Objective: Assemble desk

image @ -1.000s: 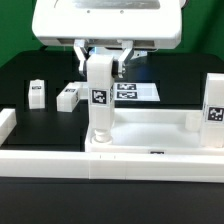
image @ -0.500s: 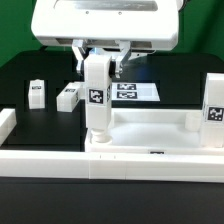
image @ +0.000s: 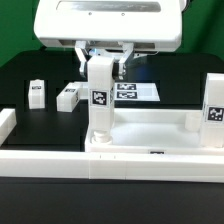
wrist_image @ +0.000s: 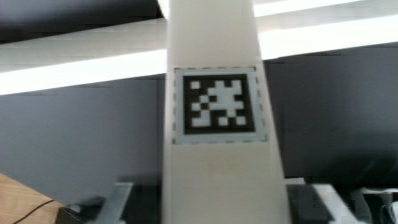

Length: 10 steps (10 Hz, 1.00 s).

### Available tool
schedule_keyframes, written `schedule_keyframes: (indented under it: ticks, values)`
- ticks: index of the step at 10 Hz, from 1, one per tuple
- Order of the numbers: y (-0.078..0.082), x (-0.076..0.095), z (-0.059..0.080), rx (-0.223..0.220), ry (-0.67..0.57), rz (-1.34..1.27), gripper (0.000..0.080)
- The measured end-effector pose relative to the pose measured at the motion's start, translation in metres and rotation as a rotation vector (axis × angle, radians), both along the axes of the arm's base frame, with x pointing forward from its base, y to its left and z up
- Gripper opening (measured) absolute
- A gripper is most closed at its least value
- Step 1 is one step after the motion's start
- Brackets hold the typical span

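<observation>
The white tray-like tabletop (image: pixel 160 132) lies near the front of the table. A white square leg (image: pixel 99 100) with a black-white tag is held upright just over its corner socket on the exterior view's left. My gripper (image: pixel 100 60) is shut on the top of this leg. In the wrist view the same leg (wrist_image: pixel 217 100) fills the middle, with a finger (wrist_image: pixel 125 200) pressed to each side. Another leg (image: pixel 214 110) stands upright at the tabletop's corner on the exterior view's right. Two loose legs (image: pixel 37 94) (image: pixel 69 97) rest on the black table behind.
A long white border wall (image: pixel 110 160) runs along the front, with an end piece (image: pixel 6 125) at the exterior view's left. The marker board (image: pixel 135 91) lies flat behind the tabletop.
The held leg and gripper turned slightly and back: its tag shifted toward the exterior view's left half a second ago and is back where it was.
</observation>
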<state>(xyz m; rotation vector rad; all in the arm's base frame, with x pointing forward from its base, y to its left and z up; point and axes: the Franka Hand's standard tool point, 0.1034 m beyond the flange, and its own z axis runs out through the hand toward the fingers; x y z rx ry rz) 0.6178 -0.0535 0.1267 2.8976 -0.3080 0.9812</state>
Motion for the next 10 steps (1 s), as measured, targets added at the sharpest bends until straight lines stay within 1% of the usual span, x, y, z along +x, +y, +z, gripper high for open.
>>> schedule_keyframes:
  ticks: [3,7,9,10]
  values:
    - [-0.001,-0.003,-0.009,-0.005,0.008,-0.001,0.029]
    - [0.0,-0.005,-0.01,-0.014,-0.007,0.0,0.029]
    - [0.001,-0.007,-0.014,-0.014,-0.003,0.001,0.029]
    - [0.002,-0.007,-0.016,-0.002,0.024,0.002,0.0356]
